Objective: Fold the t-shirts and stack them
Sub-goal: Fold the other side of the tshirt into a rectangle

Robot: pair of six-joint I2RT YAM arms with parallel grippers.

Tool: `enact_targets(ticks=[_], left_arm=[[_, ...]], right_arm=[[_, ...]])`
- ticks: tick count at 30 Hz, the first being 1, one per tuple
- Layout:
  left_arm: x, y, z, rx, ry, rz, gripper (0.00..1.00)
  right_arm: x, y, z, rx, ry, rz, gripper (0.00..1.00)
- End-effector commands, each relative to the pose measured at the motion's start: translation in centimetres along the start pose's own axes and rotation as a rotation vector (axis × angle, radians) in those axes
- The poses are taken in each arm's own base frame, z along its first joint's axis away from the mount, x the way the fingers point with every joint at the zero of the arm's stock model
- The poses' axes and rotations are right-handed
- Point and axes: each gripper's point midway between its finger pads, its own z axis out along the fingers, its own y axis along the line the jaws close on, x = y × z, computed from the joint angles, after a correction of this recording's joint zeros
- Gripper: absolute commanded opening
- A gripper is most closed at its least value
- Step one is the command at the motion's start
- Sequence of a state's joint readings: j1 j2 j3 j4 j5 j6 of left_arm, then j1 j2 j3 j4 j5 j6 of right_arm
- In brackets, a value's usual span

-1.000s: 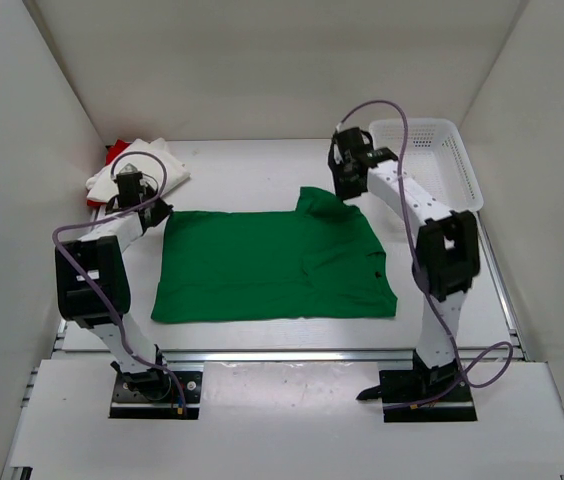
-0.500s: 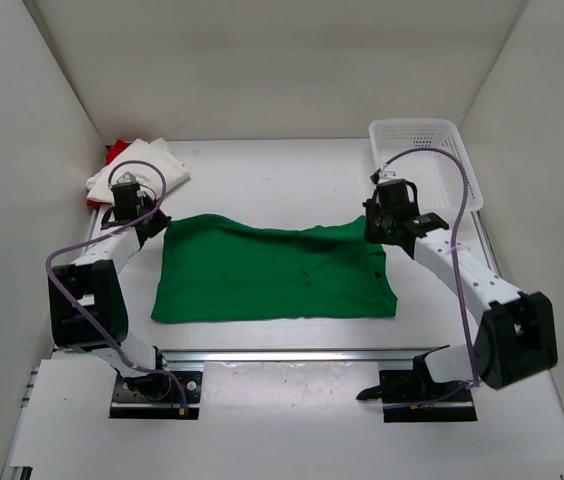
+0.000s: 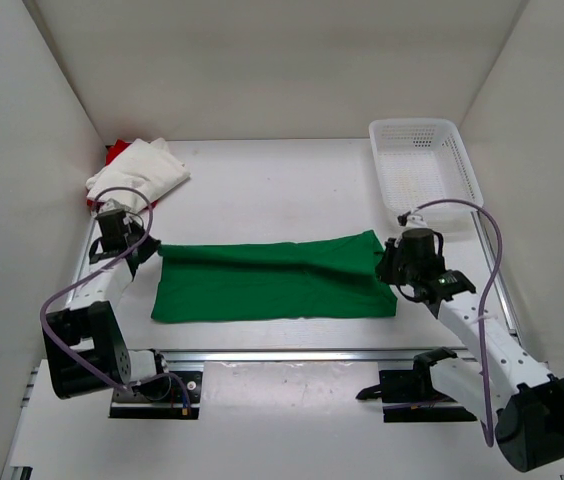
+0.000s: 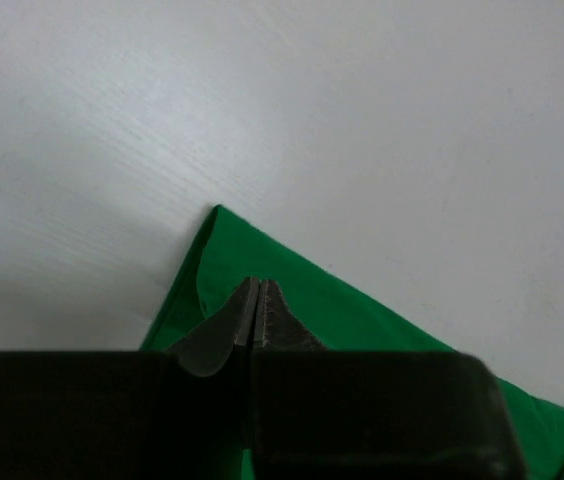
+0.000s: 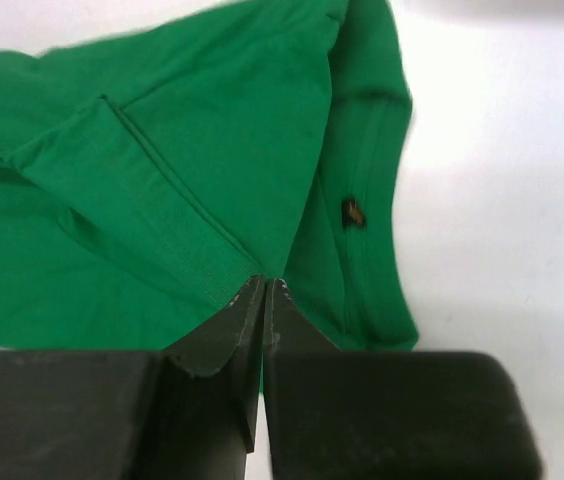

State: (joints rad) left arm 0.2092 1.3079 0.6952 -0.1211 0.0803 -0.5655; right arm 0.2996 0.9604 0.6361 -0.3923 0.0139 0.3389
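From the top external view, the green t-shirt (image 3: 272, 282) lies near the front edge of the table (image 3: 262, 185) as a wide, shallow band, its far part doubled over toward the near hem. The left gripper (image 3: 152, 250) sits at the band's far left corner and the right gripper (image 3: 384, 258) at its far right corner, so the cloth spans the gap between the two claws. The off-white t-shirt (image 3: 142, 170) lies crumpled in the far left corner of the table, with the red t-shirt (image 3: 116, 150) showing just behind it, both well apart from the green one. A white mesh basket (image 3: 467, 172) stands at the far right.

In the left wrist view, the left gripper (image 4: 258, 292) has its fingertips pressed together on a pointed corner of the green t-shirt (image 4: 352, 322). The cloth runs from the tips away to the lower right, and bare table (image 4: 262, 100) lies beyond the corner.

In the right wrist view, the right gripper (image 5: 263, 288) is clenched on a folded seam edge of the green t-shirt (image 5: 162, 140). The fabric spreads ahead and to the left of the tips. A small dark tag (image 5: 352, 212) sits on the cloth just right of them, with table (image 5: 502, 200) beyond.
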Motion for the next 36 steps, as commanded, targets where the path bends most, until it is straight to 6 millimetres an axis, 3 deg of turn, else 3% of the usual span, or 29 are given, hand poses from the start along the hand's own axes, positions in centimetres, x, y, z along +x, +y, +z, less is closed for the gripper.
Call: enact_targets(ticks=[1, 6, 7, 12, 13, 16, 20, 22, 24, 25, 28, 29, 30, 31, 34, 36], left_arm=[[0.6, 0.7, -1.0, 0.018, 0.008, -0.049, 0.00], [2.3, 2.2, -1.8, 0.014, 0.018, -0.086, 0.00], [2.5, 2.0, -1.8, 0.023, 0.012, -0.087, 0.00], [3.1, 2.6, -2.1, 0.027, 0.009, -0.130, 0.17], [2.9, 2.4, -2.1, 0.035, 0.001, -0.144, 0.20], [1.7, 2.0, -3.0, 0.054, -0.053, -0.175, 0.38], [-1.0, 0.0, -4.8, 0.097, -0.172, -0.141, 0.40], [-1.4, -2.0, -5.5, 0.148, -0.193, -0.094, 0.37], [0.4, -5.5, -5.8, 0.242, -0.157, -0.020, 0.35], [1.4, -5.9, -5.5, 0.241, -0.138, -0.019, 0.35], [6.1, -10.6, -5.8, 0.378, -0.052, 0.064, 0.34], [7.3, -11.0, -5.5, 0.387, -0.019, 0.073, 0.33], [9.5, -11.4, -5.2, 0.396, 0.032, 0.106, 0.33], [10.3, -12.3, -5.5, 0.427, 0.044, 0.121, 0.32], [14.4, -13.3, -6.0, 0.504, 0.146, 0.170, 0.31], [15.9, -13.2, -6.0, 0.510, 0.183, 0.184, 0.30]], right_arm=[[0.4, 0.5, -0.4, -0.061, -0.054, 0.105, 0.00], [3.9, 0.3, -0.2, -0.087, -0.006, 0.172, 0.00], [3.9, 0.2, -0.1, -0.088, -0.015, 0.187, 0.00], [6.5, -0.6, 0.4, -0.105, 0.007, 0.269, 0.01], [6.9, -0.9, 0.5, -0.095, 0.009, 0.270, 0.06], [6.1, -0.8, 0.2, -0.098, -0.023, 0.257, 0.20], [2.6, 0.3, -1.2, -0.074, -0.108, 0.168, 0.27], [1.6, 1.2, -1.3, -0.085, -0.138, 0.124, 0.23], [0.2, 4.0, -0.9, -0.176, -0.159, 0.060, 0.07], [0.8, 4.6, 0.0, -0.198, -0.108, 0.042, 0.00], [-0.2, 8.7, 2.6, -0.317, -0.049, -0.058, 0.00], [0.0, 9.0, 3.2, -0.331, -0.032, -0.075, 0.00], [-0.7, 9.7, 4.1, -0.341, -0.024, -0.087, 0.04], [-1.5, 10.4, 5.0, -0.353, -0.033, -0.101, 0.11], [-1.6, 12.2, 6.6, -0.415, -0.015, -0.153, 0.30], [-1.0, 12.7, 7.7, -0.437, 0.017, -0.169, 0.36]])
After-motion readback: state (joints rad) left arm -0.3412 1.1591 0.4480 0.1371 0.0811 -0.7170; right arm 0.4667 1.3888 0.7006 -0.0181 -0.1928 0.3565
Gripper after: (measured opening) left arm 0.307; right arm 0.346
